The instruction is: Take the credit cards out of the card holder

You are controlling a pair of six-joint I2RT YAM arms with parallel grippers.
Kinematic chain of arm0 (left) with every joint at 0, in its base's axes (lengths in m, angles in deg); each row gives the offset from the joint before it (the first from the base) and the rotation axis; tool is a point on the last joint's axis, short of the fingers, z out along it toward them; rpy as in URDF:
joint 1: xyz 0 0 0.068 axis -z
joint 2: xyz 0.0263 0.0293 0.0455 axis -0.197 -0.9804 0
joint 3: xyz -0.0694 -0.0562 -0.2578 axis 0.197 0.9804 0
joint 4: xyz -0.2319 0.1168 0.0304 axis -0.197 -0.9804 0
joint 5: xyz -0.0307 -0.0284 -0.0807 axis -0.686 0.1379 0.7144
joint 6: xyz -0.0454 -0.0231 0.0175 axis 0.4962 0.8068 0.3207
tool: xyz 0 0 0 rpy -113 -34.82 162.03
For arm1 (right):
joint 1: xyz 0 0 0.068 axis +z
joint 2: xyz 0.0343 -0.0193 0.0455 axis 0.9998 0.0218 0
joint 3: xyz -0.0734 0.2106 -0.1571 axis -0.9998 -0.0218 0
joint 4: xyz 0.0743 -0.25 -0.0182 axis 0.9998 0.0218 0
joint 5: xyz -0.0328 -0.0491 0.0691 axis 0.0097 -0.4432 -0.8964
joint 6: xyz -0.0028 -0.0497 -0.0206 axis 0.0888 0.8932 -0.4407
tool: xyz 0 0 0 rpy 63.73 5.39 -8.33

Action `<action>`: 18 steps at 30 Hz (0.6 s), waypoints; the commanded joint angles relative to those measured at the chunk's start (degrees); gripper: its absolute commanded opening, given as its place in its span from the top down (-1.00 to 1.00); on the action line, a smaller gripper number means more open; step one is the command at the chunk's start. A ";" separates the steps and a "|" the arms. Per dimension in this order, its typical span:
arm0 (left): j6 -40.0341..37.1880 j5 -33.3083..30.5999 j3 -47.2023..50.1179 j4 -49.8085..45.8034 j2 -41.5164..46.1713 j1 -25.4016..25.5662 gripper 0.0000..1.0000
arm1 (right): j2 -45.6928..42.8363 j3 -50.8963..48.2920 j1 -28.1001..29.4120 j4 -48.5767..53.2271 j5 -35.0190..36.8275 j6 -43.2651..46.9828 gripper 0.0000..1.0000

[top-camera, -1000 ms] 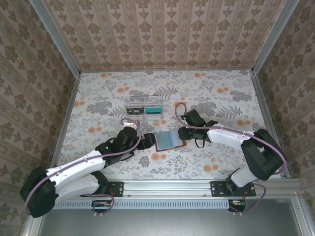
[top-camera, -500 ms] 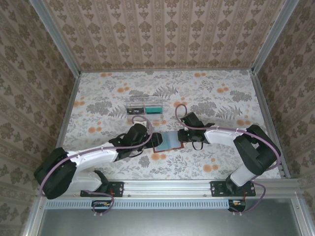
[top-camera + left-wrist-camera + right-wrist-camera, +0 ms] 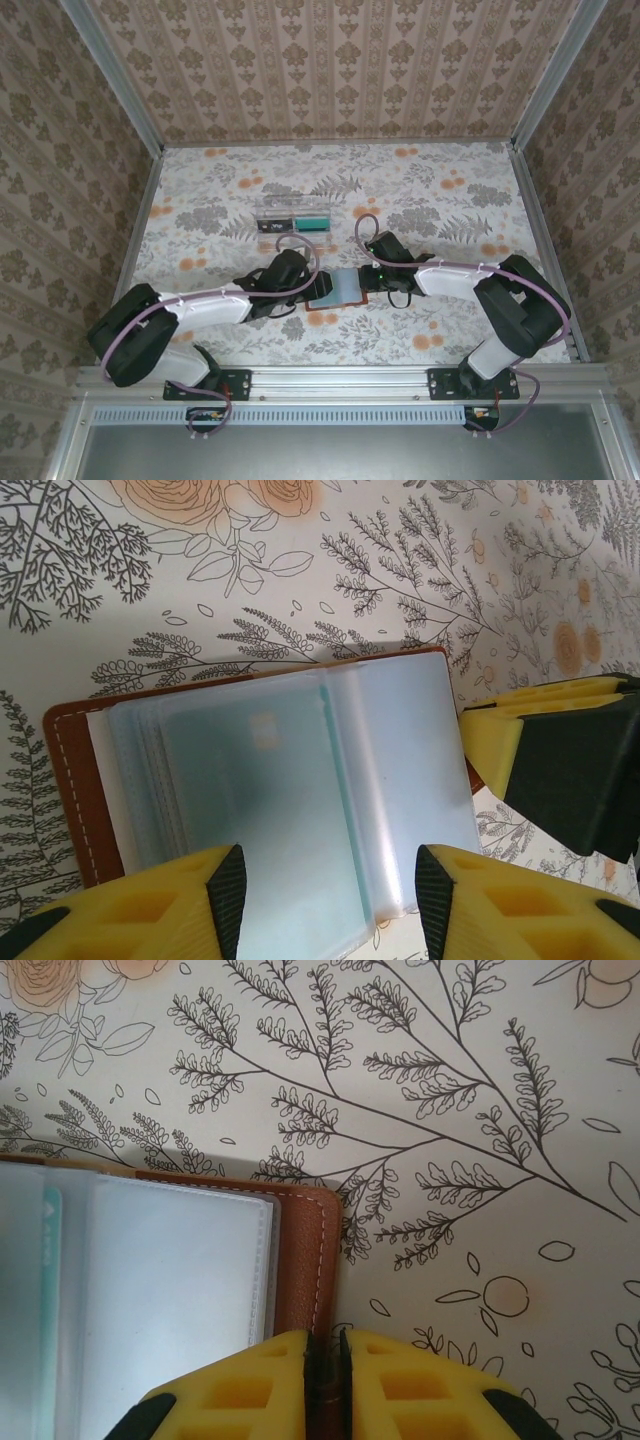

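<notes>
The card holder [image 3: 340,289], brown leather with clear blue-grey sleeves, lies open on the floral table between both arms. My left gripper [image 3: 330,900] hangs open over the sleeves [image 3: 300,780], one pad on each side of the sleeve stack's near edge. A teal credit card [image 3: 345,790] shows as a green edge inside a sleeve, and again in the right wrist view [image 3: 50,1260]. My right gripper [image 3: 325,1365] is shut on the holder's brown right border [image 3: 305,1250]. Its yellow finger [image 3: 545,745] also shows in the left wrist view.
A clear plastic tray [image 3: 293,206] stands behind the holder, with a dark card [image 3: 273,224] and a teal card [image 3: 314,222] in it. Metal rails and patterned walls bound the table on the left, right and back.
My left arm has swung right until its gripper sits over the holder, jaws narrowing. The right gripper has closed on the holder's right edge. The holder has shifted slightly.
</notes>
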 commanded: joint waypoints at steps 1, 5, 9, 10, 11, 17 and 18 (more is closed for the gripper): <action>0.23 -0.97 -1.69 -1.18 -0.40 0.19 -0.02 | -0.22 -1.63 0.52 2.35 -0.83 -0.64 0.66; 0.23 -1.89 -1.79 -2.39 -1.23 0.20 -0.04 | -0.10 -1.58 0.53 2.16 -0.96 -0.59 0.65; 0.40 -3.12 -1.81 -3.78 -1.63 0.14 -0.03 | -0.02 -1.67 0.57 2.07 -1.01 -0.60 0.65; 0.39 -3.22 -1.73 -3.74 -1.72 0.18 -0.03 | 0.12 -1.68 0.57 2.08 -0.97 -0.62 0.65; 0.28 -3.06 -1.65 -3.61 -1.81 0.13 -0.03 | 0.07 -1.67 0.57 1.94 -0.99 -0.61 0.65; 0.23 -1.95 -1.93 -2.54 -3.37 0.24 -0.03 | 0.25 -1.67 0.65 1.81 -1.08 -0.59 0.65; 0.30 -1.74 -1.98 -2.30 -3.64 0.24 -0.03 | 0.33 -1.71 0.66 1.70 -1.05 -0.68 0.65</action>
